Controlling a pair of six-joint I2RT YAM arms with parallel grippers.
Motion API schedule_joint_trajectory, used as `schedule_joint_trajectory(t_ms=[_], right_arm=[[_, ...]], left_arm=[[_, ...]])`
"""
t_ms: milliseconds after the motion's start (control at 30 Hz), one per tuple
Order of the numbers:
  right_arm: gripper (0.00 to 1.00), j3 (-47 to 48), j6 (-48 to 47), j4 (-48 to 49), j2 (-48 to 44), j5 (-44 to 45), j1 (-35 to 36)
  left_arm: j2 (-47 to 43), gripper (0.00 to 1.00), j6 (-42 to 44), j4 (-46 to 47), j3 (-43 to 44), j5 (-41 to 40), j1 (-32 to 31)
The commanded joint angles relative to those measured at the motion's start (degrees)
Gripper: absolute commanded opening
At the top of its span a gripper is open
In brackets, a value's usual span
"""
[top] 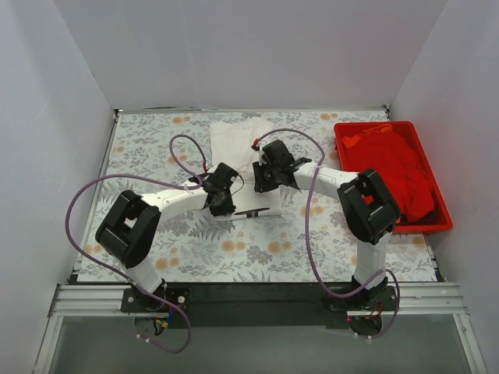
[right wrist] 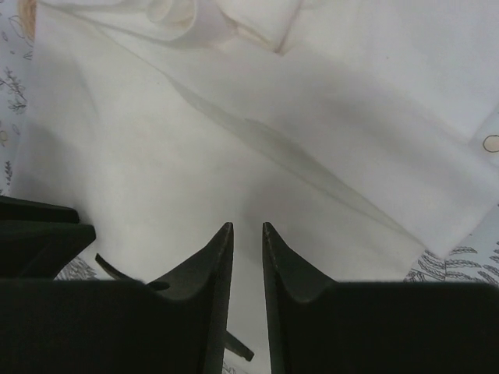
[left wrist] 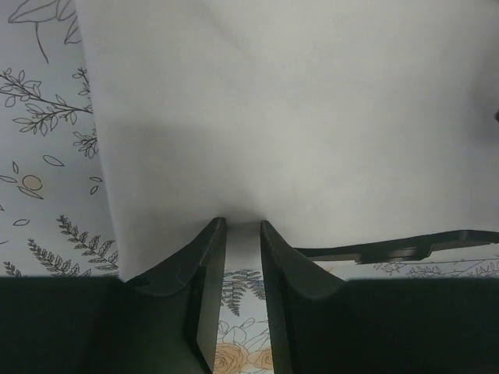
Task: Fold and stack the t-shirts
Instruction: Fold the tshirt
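The white t-shirt (top: 232, 140) lies partly folded at the back middle of the table. My left gripper (top: 219, 201) is at its near edge. In the left wrist view its jaws (left wrist: 242, 224) stand nearly together, with the hem of the white t-shirt (left wrist: 296, 117) under the tips and flat on the tablecloth. My right gripper (top: 263, 178) is just to the right, over the shirt. Its jaws (right wrist: 247, 226) stand narrow, with the white cloth (right wrist: 195, 140) between them. The red t-shirt (top: 398, 167) lies crumpled in the tray on the right.
The red plastic tray (top: 425, 228) stands at the right edge of the table. The floral grey tablecloth (top: 257, 249) covers the table. White walls close in the left, back and right. The two wrists are close together.
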Motion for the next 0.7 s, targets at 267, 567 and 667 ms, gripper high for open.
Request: schedule_joint_trajectory(t_ms=[267, 567, 667], right_arm=[[0.28, 8.12, -1.14, 5.50, 10.55, 6.13, -0.08], [0.33, 24.36, -3.87, 6.03, 17.40, 10.70, -4.28], [0.34, 27.72, -3.61, 5.24, 17.77, 6.84, -5.44]], left_arm=[[-0.29, 0.23, -1.65, -0.97, -3.29, -0.15, -0.60], [-5.02, 0.23, -1.30, -2.64, -7.24, 0.28, -0.60], [-7.40, 0.22, -1.48, -3.25, -9.27, 1.25, -0.60]])
